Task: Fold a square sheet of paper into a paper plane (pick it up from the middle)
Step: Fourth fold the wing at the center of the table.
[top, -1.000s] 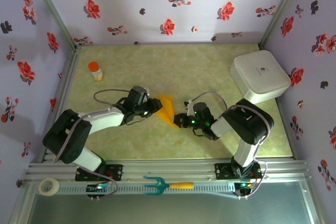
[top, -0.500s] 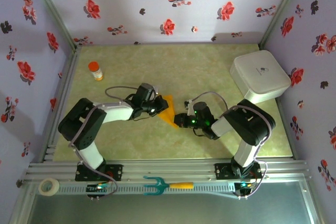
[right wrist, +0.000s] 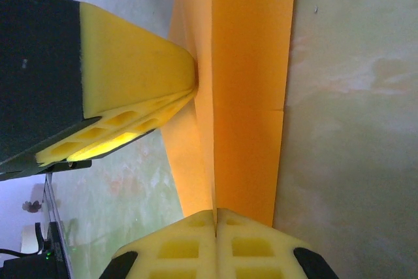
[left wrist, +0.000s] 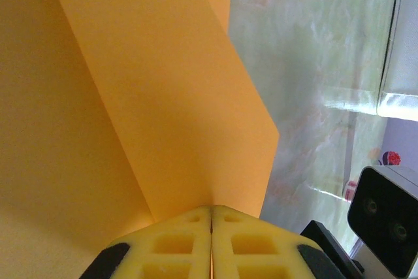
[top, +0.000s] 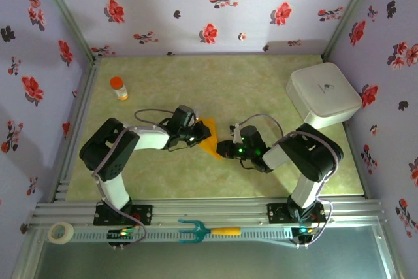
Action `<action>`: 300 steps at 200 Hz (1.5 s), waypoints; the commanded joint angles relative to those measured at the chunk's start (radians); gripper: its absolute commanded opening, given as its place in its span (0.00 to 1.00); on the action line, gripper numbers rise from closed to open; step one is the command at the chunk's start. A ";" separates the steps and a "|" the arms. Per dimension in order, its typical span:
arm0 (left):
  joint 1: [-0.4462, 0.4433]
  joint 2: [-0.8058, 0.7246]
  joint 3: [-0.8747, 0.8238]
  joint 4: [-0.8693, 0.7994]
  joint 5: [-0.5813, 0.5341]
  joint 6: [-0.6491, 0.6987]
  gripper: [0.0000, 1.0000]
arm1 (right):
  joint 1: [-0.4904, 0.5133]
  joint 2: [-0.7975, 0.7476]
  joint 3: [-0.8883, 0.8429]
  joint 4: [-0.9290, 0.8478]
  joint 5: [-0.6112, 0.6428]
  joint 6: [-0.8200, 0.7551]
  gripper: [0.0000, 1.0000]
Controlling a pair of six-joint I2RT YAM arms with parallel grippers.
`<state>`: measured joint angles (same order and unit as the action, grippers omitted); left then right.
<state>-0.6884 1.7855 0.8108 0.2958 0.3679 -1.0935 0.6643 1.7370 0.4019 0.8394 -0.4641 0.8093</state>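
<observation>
Creased into flaps but not yet a dart, the square sheet of paper [top: 209, 136] sits mid tabletop [top: 261, 83], pinched at opposite ends by the closed left fingers [left wrist: 186, 230] and right fingers [right wrist: 189, 234]; further folds appear outstanding.

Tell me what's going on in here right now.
Two robot arms are folding a thin orange-yellow sheet of paper between them, near the middle of the pale green table. The left gripper is shut on one part of the sheet and the right gripper is shut on another, their yellow pads pinching it from opposite sides. The paper shows creased flaps but is not yet a pointed plane.
</observation>
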 commanded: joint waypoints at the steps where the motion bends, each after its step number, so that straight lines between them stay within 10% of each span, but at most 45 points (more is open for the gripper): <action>1: -0.005 0.023 0.030 0.012 0.007 -0.002 0.09 | -0.011 -0.005 0.008 -0.098 0.024 0.002 0.03; 300: -0.002 0.106 0.091 -0.058 0.010 0.020 0.08 | -0.012 -0.025 0.038 -0.212 0.027 -0.012 0.04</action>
<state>-0.6891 1.8690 0.8822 0.2756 0.3717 -1.0931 0.6624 1.7161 0.4393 0.7300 -0.4679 0.8124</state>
